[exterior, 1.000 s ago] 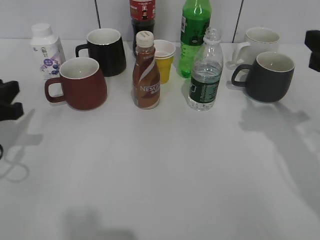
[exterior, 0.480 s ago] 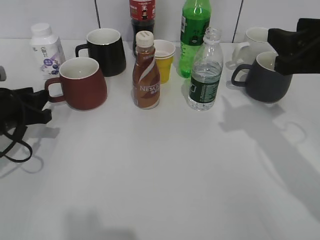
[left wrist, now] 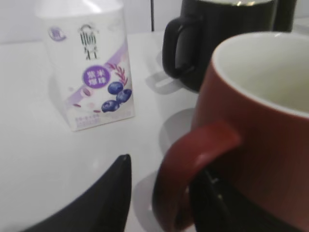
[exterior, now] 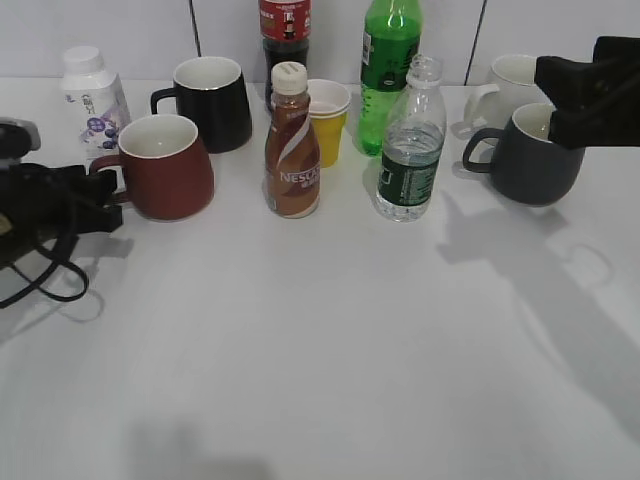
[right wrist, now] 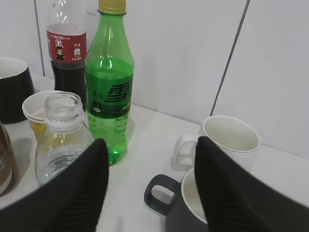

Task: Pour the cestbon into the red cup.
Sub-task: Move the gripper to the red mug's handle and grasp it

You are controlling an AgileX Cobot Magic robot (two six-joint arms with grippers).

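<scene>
Standing near the middle of the white table, the cestbon is a clear plastic bottle, ribbed in the body, banded with a dark green label, uncapped and partly filled with water. To its left we see a brown Nescafe bottle with a cream cap, then the red cup, a glossy red-brown ceramic mug with a white inside, a wide rounded base and a loop handle turned left. Our left gripper sits at that handle; in the left wrist view its matte black fingers are spread, one outside the loop and one tucked between handle and mug wall, neither visibly pressing the glaze. Behind the cup stand a shiny black mug and a white blueberry drink bottle. Our right gripper hangs over the smooth dark grey mug, its ridged black fingers held wide apart and gripping nothing, well apart from the cestbon. A tall translucent green bottle and a white mug stand near the tiled wall.
</scene>
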